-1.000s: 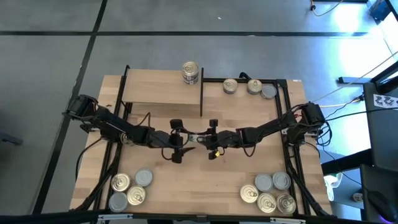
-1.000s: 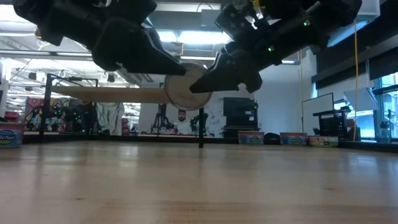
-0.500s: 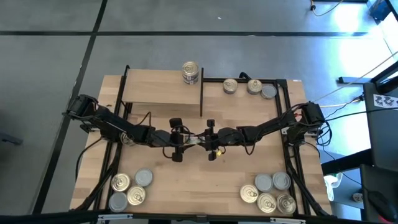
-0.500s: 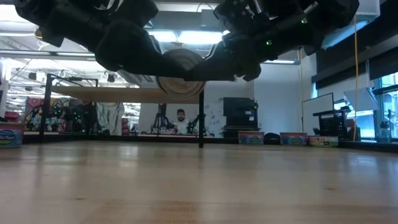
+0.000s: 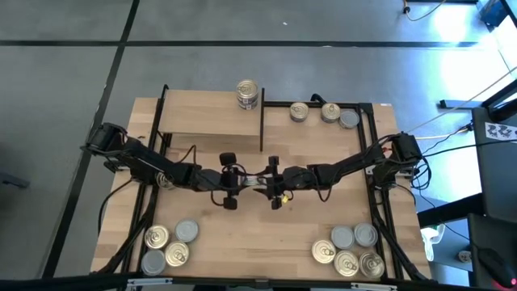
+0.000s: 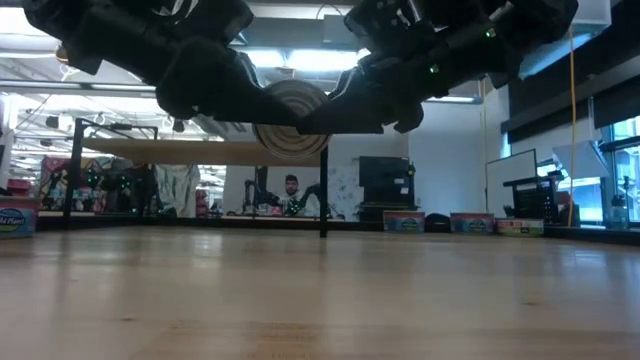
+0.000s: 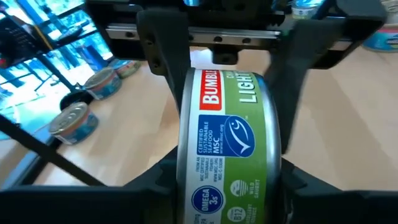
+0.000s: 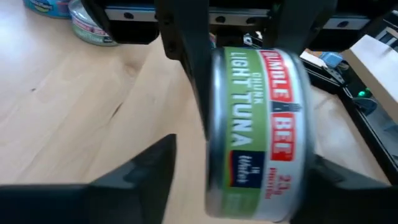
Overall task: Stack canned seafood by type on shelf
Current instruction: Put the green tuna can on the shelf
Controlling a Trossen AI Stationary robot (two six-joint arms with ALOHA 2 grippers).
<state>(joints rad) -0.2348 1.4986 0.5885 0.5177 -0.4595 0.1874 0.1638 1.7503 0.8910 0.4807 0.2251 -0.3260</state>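
One tin of canned seafood (image 7: 227, 143), with a green and red label, hangs on edge above the middle of the table, a round face (image 6: 290, 120) turned to the near edge. My left gripper (image 5: 242, 179) reaches in from the left and is shut on it. My right gripper (image 5: 263, 179) faces it from the right. Its fingers (image 8: 134, 177) stand open on either side of the tin (image 8: 258, 130). The shelf (image 5: 210, 121) stands at the far left with two tins stacked (image 5: 248, 93) at its far right corner. My left gripper pinches the tin between its two fingers, one on each flat round face (image 7: 181, 155). The fingers come almost level from the table's left. The tin stands on edge, lifted clear of the table, its labelled wall up.
Three tins (image 5: 323, 113) sit at the far right of the table, beside the shelf's black upright (image 5: 262, 129). Several tins (image 5: 170, 246) lie near the front left and several (image 5: 351, 250) near the front right. Black frame rails run along both side edges.
The tin has passed from my right gripper to my left. The left fingers have closed on its flat faces, then the right fingers have spread and let go. The tin has risen slightly. Both arms have stayed in place.
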